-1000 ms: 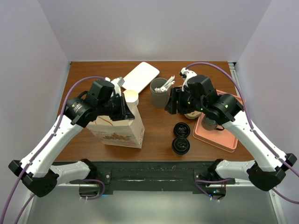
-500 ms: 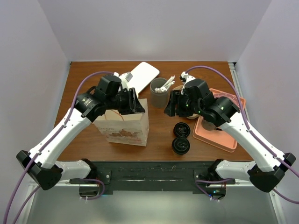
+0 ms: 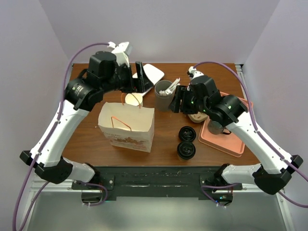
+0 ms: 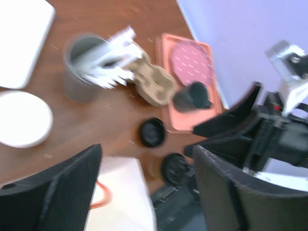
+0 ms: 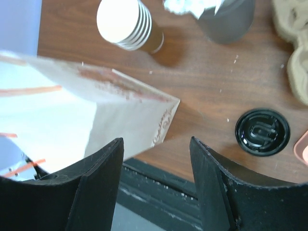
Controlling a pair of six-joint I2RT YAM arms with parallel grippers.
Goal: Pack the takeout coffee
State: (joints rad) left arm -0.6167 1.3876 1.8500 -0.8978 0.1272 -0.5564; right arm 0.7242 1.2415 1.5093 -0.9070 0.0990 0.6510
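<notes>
Nearest the arm bases, the takeout coffee (image 3: pixel 186 150), a small cream paper cup under a round black plastic lid, appears to stand on the brown wooden table (image 3: pixel 166 130), well apart from both grippers. From above only its lid shows, so that reading is a judgement. Just beyond it lies a loose round black lid (image 3: pixel 186 133). To the left stands the white paper bag (image 3: pixel 127 127) with orange handles, its mouth open upward, and a salmon-pink tray (image 3: pixel 226 142) sits to the right. Farther off, the right gripper (image 5: pixel 156 187) hovers with its fingers partly open and nothing between them. The left gripper (image 4: pixel 144 192), raised beyond the bag, is spread wider and empty. The two black discs look alike, so a grasp could land on the bare lid. The light bag could also tip if the cup catches its rim, and the right arm is close enough to knock the dark grey cup of white utensils (image 3: pixel 164 96). The left wrist view best reveals the brown pulp cup carrier (image 4: pixel 151 82), mostly hidden under the right arm from overhead. Only the right wrist view shows the stack of lidless cream cups (image 5: pixel 126 21) clearly.
</notes>
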